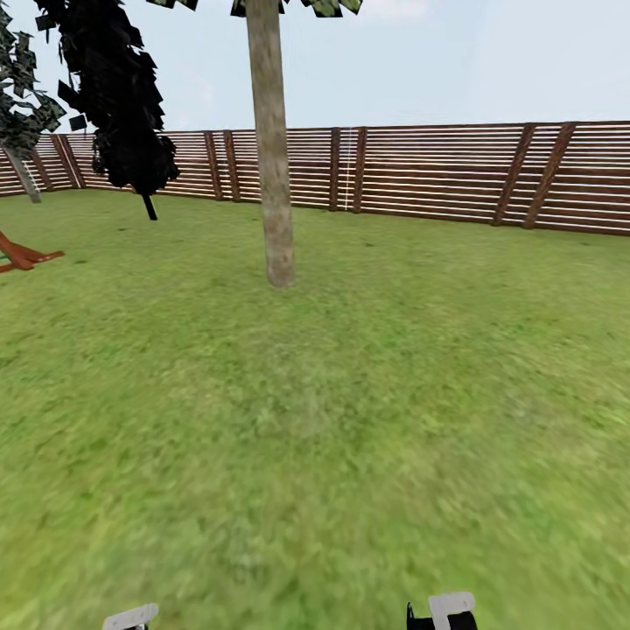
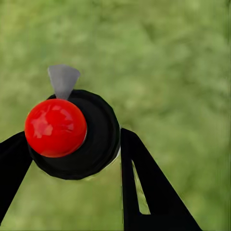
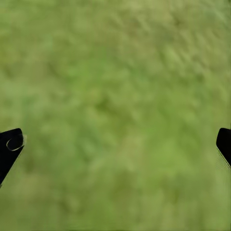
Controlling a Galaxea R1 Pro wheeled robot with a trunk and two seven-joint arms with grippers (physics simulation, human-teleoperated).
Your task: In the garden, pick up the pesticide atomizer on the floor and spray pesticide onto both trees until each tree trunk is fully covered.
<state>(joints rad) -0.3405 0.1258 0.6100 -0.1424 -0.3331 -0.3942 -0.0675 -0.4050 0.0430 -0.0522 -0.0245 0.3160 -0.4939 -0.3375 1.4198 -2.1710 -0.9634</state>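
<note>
Left hand (image 2: 72,159) clamps the atomizer (image 2: 72,134) (red top up) over grass; right hand (image 3: 115,144) hangs wide open, empty. Trunk (image 1: 273,175) stands well ahead, so roll in close, square the nozzle, then sweep it evenly.

black tapered fingers (image 2: 144,192); white-capped black wrists (image 1: 451,608)

You have a glossy red top on the matt black atomizer (image 2: 72,137), a rough mottled tree trunk (image 1: 273,166), and a slatted wooden fence (image 1: 437,175).
</note>
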